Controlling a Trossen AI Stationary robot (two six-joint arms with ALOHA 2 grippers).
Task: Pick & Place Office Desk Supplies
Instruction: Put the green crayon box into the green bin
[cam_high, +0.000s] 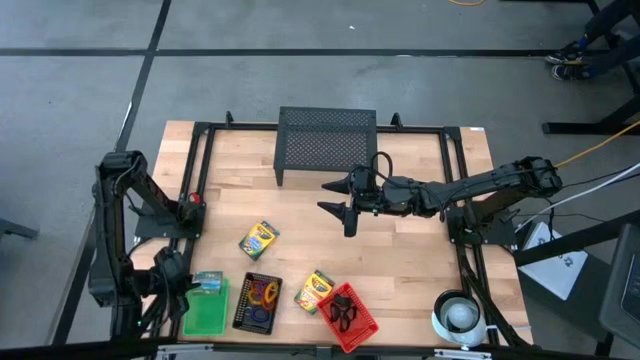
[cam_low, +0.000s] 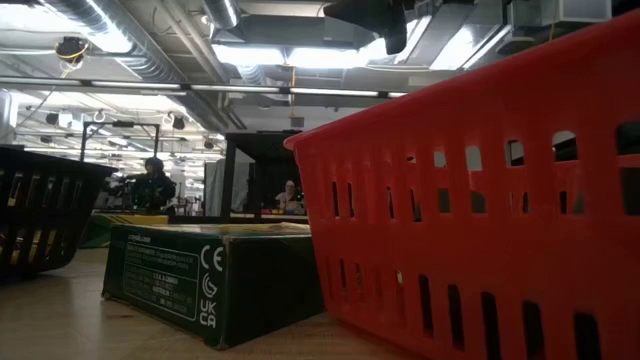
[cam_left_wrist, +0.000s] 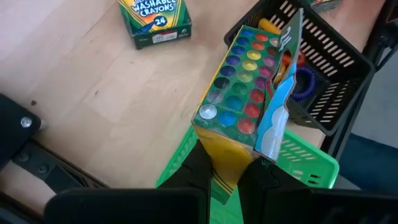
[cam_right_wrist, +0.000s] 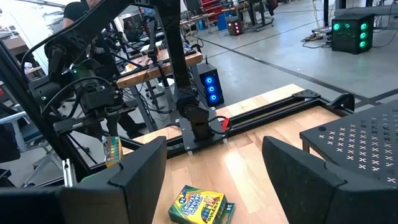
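Note:
My left gripper (cam_left_wrist: 229, 180) is shut on an opened crayon box (cam_left_wrist: 239, 93) above the green basket (cam_left_wrist: 298, 168) at the table's near left (cam_high: 205, 310). The box's flap stands open and the crayon tips show. Two more crayon boxes lie flat on the wood (cam_high: 258, 240) (cam_high: 315, 291). A black basket (cam_high: 257, 303) holds coloured rings, and a red basket (cam_high: 350, 318) holds black clips. My right gripper (cam_high: 345, 202) hangs open over the table's middle, near the mesh stand (cam_high: 327, 145); its fingers (cam_right_wrist: 134, 174) have nothing between them. My left gripper pinches the crayon box by its closed yellow end (cam_left_wrist: 227, 158) between its two fingers. The fingers slant down toward the right and lie along the box. The box sticks out past the fingertips, its open end away from them, over the green basket.
A white round roll (cam_high: 460, 315) stands at the near right corner. A black rail frame (cam_high: 200, 160) runs round the table's edges. Bare wood lies between the mesh stand and the baskets. In the low view the red basket (cam_low: 480, 200) and a crayon box (cam_low: 210, 270) fill the foreground.

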